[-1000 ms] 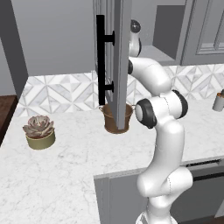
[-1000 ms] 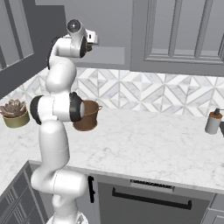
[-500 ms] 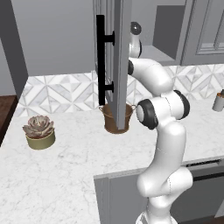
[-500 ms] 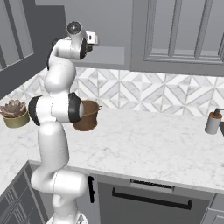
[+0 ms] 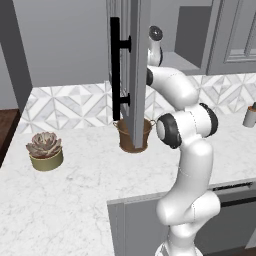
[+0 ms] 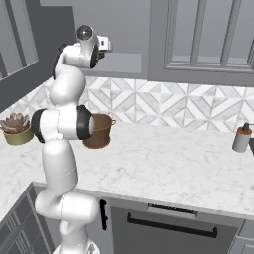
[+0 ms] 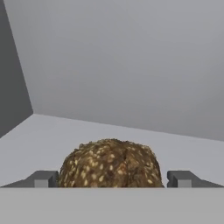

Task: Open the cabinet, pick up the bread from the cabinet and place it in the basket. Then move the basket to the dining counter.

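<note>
1. On the tabletop (image 5: 85, 185) in the left base view, the basket (image 5: 134, 135) stands behind the swung-open cabinet (image 5: 131, 65) door.
2. In the right base view, the end effector (image 6: 105, 45) reaches into the cabinet.
3. In the hand view, the bread (image 7: 111, 163) sits between its spread-apart fingertips (image 7: 43, 179), on the cabinet floor.

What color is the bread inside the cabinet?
Dark brown with pale tan specks on its crust; the bread shows best in the hand view.

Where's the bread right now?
In the hand view the bread sits on the grey cabinet shelf, low and centred between the open gripper fingertips, one on each side, with the back wall behind it.
</note>
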Controlling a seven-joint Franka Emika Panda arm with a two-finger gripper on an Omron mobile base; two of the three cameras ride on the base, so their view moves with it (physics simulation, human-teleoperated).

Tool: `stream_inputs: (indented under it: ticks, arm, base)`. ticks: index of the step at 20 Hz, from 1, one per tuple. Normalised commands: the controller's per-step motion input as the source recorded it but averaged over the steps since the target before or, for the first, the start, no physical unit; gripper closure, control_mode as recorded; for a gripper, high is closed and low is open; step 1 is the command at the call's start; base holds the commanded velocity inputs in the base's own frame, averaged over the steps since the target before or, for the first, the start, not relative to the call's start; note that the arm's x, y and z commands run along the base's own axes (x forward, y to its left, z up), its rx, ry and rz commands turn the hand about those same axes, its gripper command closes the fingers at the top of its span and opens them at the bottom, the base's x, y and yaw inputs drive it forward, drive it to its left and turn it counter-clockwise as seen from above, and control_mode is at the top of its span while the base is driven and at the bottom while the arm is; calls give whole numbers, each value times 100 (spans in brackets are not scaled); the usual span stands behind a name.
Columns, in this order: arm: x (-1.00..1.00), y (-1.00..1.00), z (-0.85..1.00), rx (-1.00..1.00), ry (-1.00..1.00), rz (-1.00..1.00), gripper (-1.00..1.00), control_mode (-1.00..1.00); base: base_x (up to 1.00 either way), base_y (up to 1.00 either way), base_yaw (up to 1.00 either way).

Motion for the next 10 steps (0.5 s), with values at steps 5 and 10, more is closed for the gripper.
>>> stream_inputs:
  ticks: [5, 10]
  arm:
    - [-41, 0, -8, 0, 0, 0, 100, -100]
    - [-85, -12, 0, 0, -4, 1, 100, -100]
  base:
    - [0, 0, 0]
    - [0, 0, 0]
